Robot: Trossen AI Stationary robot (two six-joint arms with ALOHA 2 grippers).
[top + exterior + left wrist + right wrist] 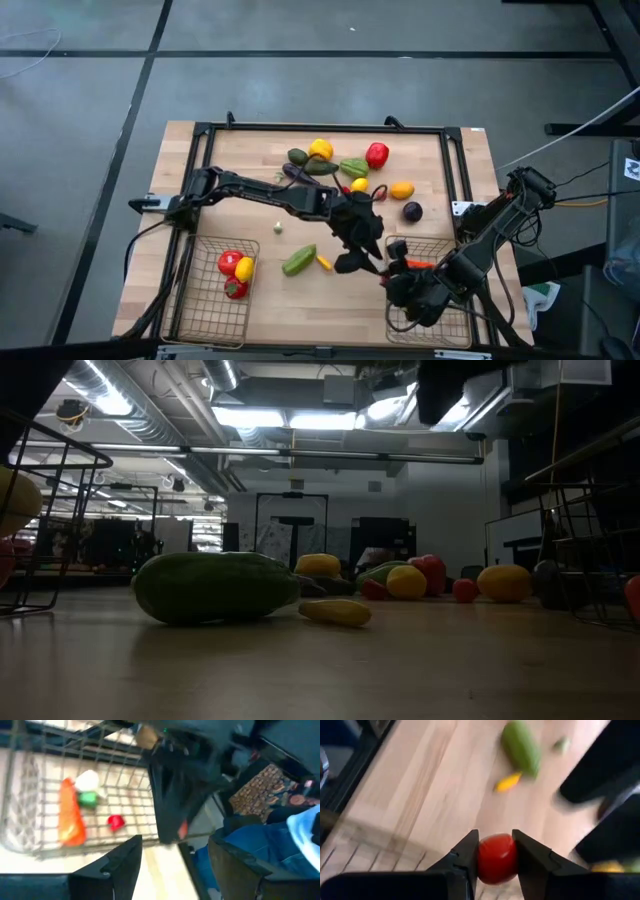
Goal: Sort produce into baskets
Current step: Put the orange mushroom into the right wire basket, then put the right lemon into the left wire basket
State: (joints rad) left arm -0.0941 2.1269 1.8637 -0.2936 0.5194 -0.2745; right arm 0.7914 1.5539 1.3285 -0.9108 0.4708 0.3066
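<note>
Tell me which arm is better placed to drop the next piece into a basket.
Right. The right gripper is shut on a red tomato above the right basket; the left gripper is open, holding nothing.

The left gripper (172, 865) hung with its dark fingers (120, 865) spread apart above a wire basket (30, 785). Inside lay an orange carrot (71, 817), a white and green piece (88, 790) touching it, and a small red piece (116, 822) nearby
</note>
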